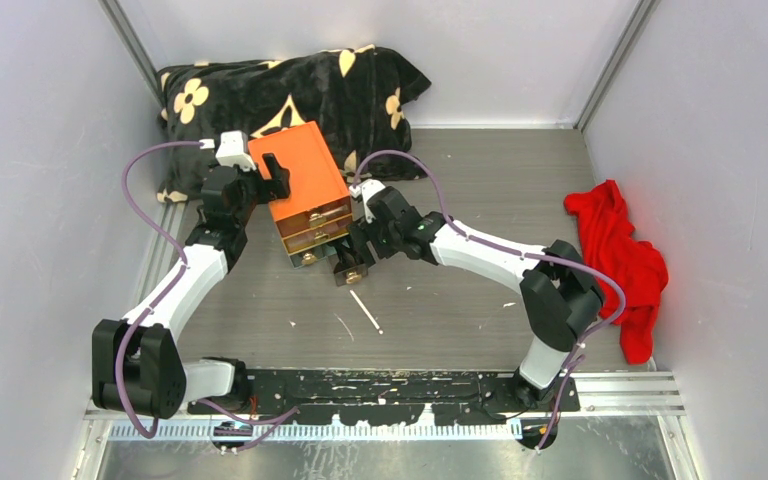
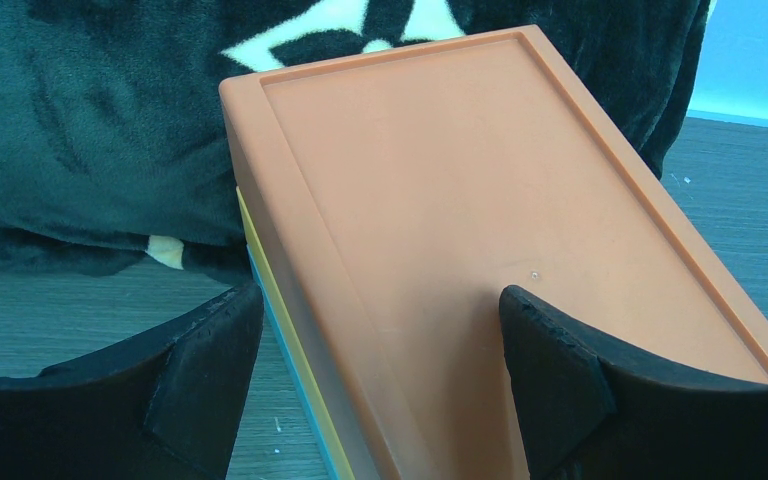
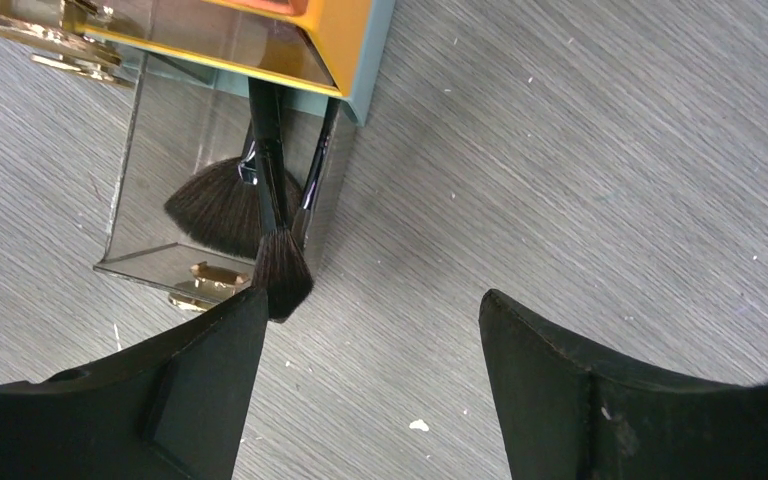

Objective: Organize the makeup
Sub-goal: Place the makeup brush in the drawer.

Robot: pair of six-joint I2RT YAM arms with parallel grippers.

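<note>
The makeup I can see is a few black-handled brushes lying in a clear drawer [image 3: 130, 190] pulled out from the bottom of the orange box [image 1: 300, 180]. A dark fan brush [image 3: 210, 205] lies inside. A second brush [image 3: 282, 278] pokes its head over the drawer's front wall, and a slim handle [image 3: 318, 160] lies beside them. My right gripper [image 3: 372, 300] [image 1: 376, 246] hovers open and empty just to the right of the drawer, its left finger close to that brush head. My left gripper [image 2: 380, 295] [image 1: 265, 178] stands open astride the box's top left edge [image 2: 260, 200], one finger over the lid, the other beside the wall.
A black flowered cushion [image 1: 290, 85] lies behind the box against the back wall. A red cloth [image 1: 620, 260] is bunched at the right wall. A thin white stick [image 1: 365, 311] and small white flecks lie on the grey table in front of the drawer.
</note>
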